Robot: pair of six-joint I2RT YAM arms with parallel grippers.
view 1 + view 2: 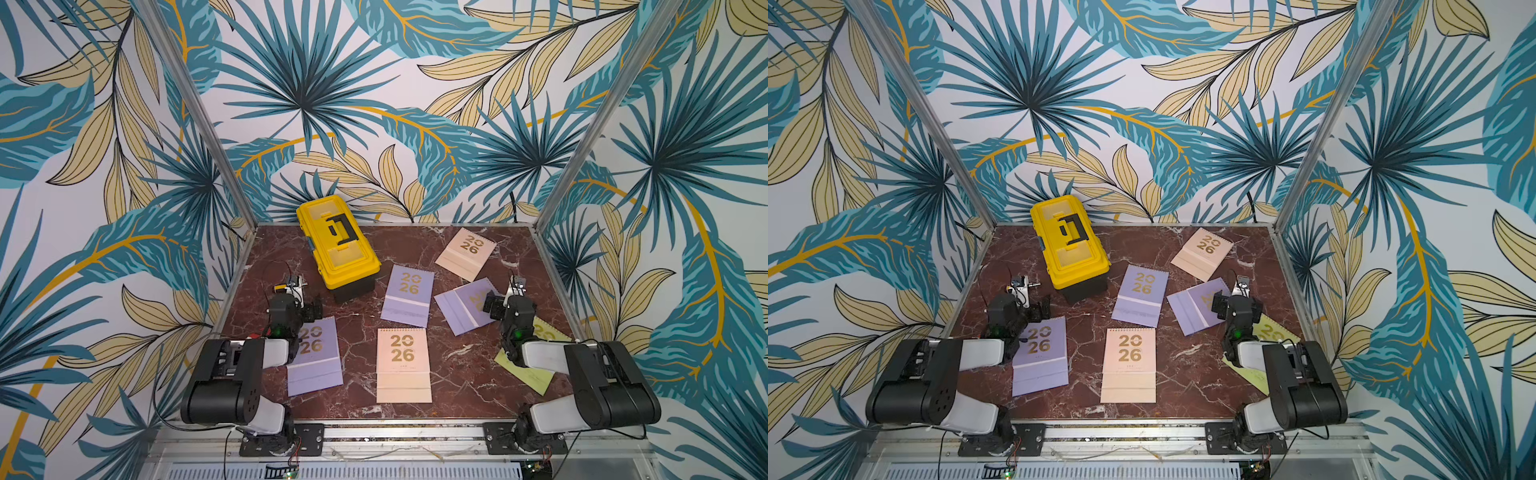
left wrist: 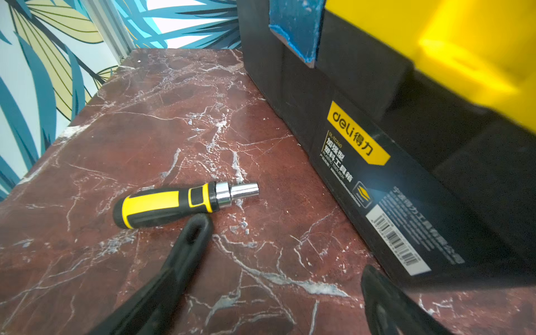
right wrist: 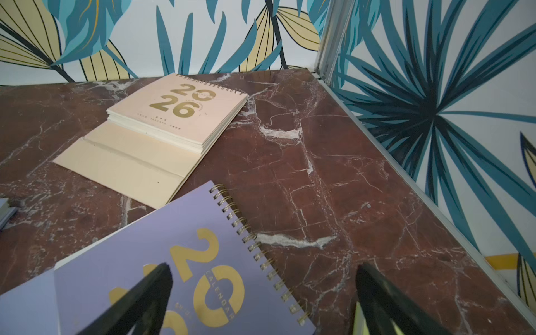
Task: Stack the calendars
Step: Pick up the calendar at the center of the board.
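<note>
My right gripper [image 3: 262,268] hangs over the tilted lilac spiral-bound "2026" calendar [image 3: 145,240] — wide open, empty — with the spiral edge between its jaws.

Mostly buried under right arm [image 1: 540,356] in both top views: green calendar [image 1: 528,376], digits barely showing. Gold digits of right lilac calendar [image 1: 459,309] half covered by the same arm, near edge cut off in the right wrist view. Corner of left lilac calendar [image 1: 316,361] tucked behind left arm [image 1: 274,351]. Screwdriver [image 1: 279,287] nearly hidden there too. Toolbox [image 2: 362,130] cropped at the left wrist view's edges, yellow lid blurred. Most small print on the covers unreadable.
</note>
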